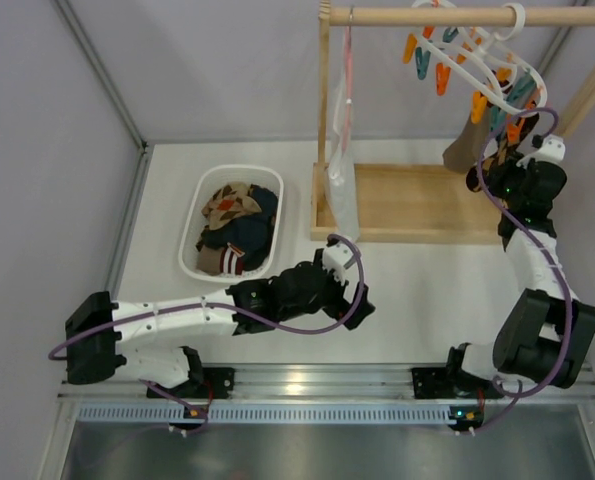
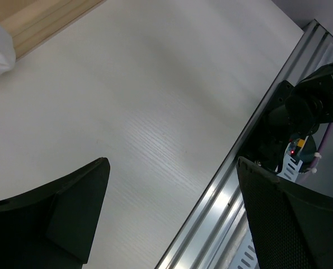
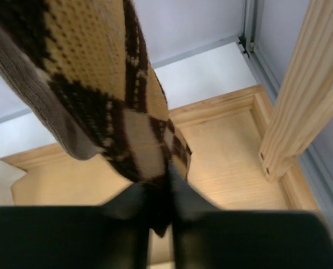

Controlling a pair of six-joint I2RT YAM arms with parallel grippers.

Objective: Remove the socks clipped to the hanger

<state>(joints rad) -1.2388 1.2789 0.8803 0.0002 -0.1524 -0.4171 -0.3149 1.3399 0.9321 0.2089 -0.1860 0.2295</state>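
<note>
Brown-and-tan argyle sock [image 3: 99, 73], white hanger [image 1: 499, 60]

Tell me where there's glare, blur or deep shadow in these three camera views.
Top external: evenly lit, sharp, one glare spot on the metal rail. Left wrist: the open left gripper shows dark, soft-edged fingers; the rail gleams. Right wrist: the argyle sock looms close, its knit legible; the right gripper pinching it is a featureless black mass.

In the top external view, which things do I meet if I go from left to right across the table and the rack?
white basket → white cloth bag → argyle sock → slanted wooden post
</note>
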